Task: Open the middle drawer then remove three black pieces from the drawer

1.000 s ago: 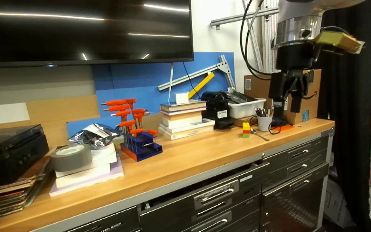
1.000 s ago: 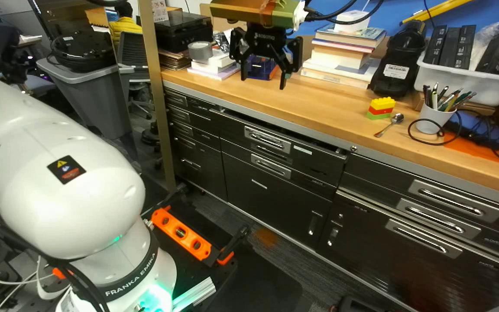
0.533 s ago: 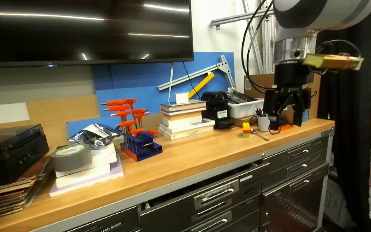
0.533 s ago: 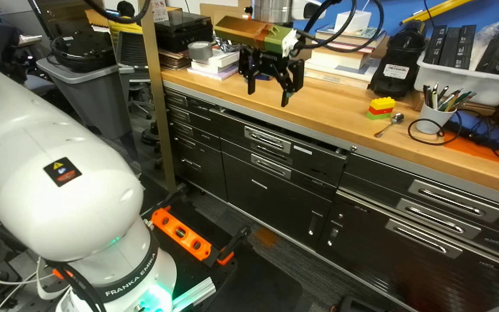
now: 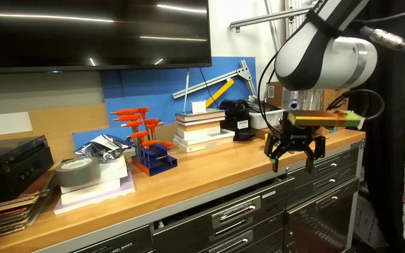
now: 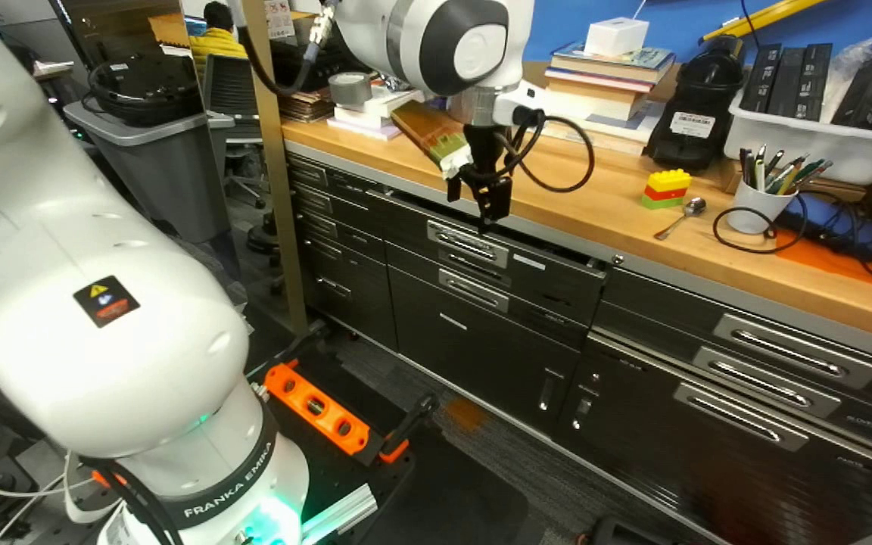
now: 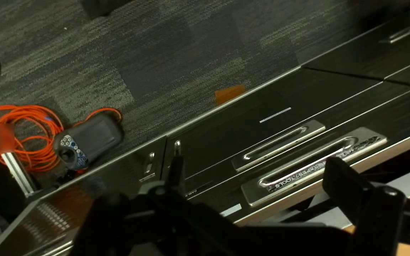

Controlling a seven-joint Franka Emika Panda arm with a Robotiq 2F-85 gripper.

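The gripper (image 5: 292, 166) is spread wide and holds nothing. In an exterior view the middle drawer (image 5: 236, 213) lies toward its eight o'clock, slightly ajar; the three black pieces cannot be made out. Principal hazard: an off-line approach could drive a fingertip into the drawer front and push it back in. Secondary: the gap beneath the worktop (image 5: 202, 167) appears narrow; a finger hooked there might jam, and an off-centre pull could rack the drawer.

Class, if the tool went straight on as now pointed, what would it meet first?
Likely the partly open middle drawer, near its handle; with depth unclear, the tool might pass in front.
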